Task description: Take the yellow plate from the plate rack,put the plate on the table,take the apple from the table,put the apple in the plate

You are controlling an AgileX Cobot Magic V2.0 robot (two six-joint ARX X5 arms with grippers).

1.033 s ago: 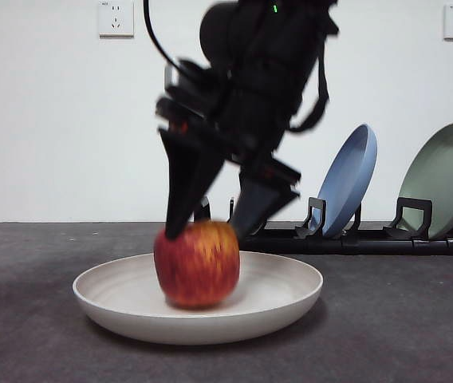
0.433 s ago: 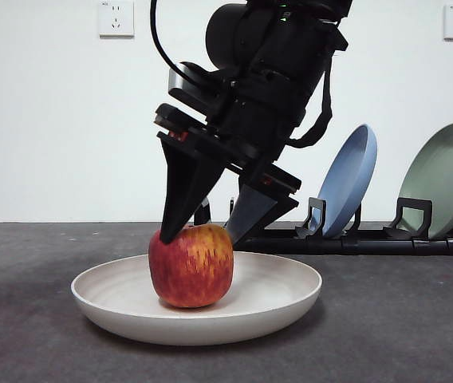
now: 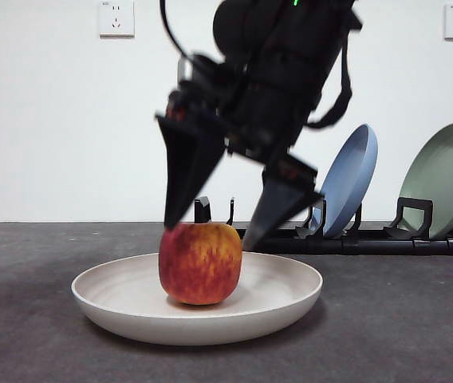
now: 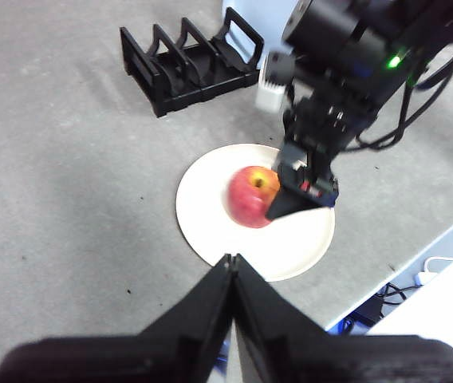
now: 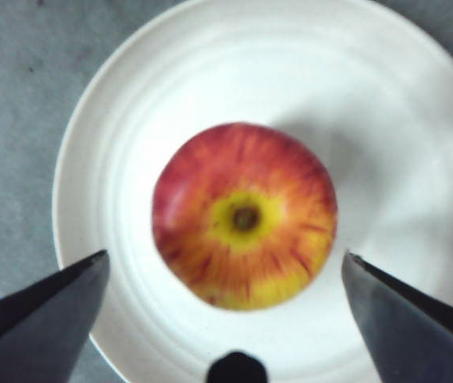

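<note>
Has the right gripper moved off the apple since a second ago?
No. The right gripper has opened but not risen clear of the apple, judged against the plate rack.

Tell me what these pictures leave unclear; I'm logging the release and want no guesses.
- Front view: the yellow plate floor under the apple is hidden by its near rim.
- Front view: the plate rack left end sits partly behind the apple.
- Left wrist view: the right pincer covers part of the apple.
- Right wrist view: the plate's rim is cut off by the edges.
</note>
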